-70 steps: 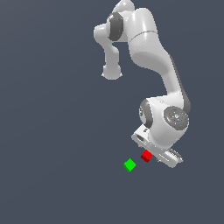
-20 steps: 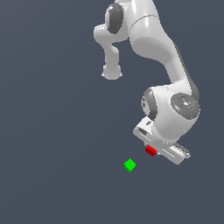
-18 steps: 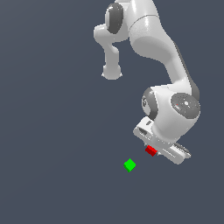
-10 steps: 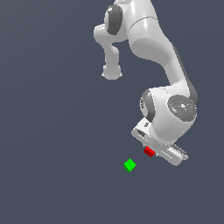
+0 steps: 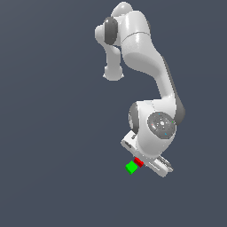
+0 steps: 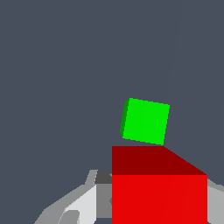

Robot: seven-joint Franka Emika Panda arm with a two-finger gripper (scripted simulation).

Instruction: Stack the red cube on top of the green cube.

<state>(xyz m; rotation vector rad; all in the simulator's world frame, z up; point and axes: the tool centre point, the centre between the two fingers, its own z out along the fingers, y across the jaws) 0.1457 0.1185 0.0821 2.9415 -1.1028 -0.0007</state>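
My exterior camera looks down from well above, far enough to take in my whole white arm [image 5: 146, 57] against the plain grey floor [image 5: 53, 133]. My wrist camera sits close, facing past my pincer. Both views share the small bright red cube [image 5: 138, 162] [image 6: 159, 192] and the small bright green cube [image 5: 131, 167] [image 6: 145, 121].

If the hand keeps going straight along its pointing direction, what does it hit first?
Probably the green cube. In the wrist view it sits just beyond the red cube held in the hand, close to that line but a little off centre. Depth is unclear, so the red cube might clip its edge or just miss.
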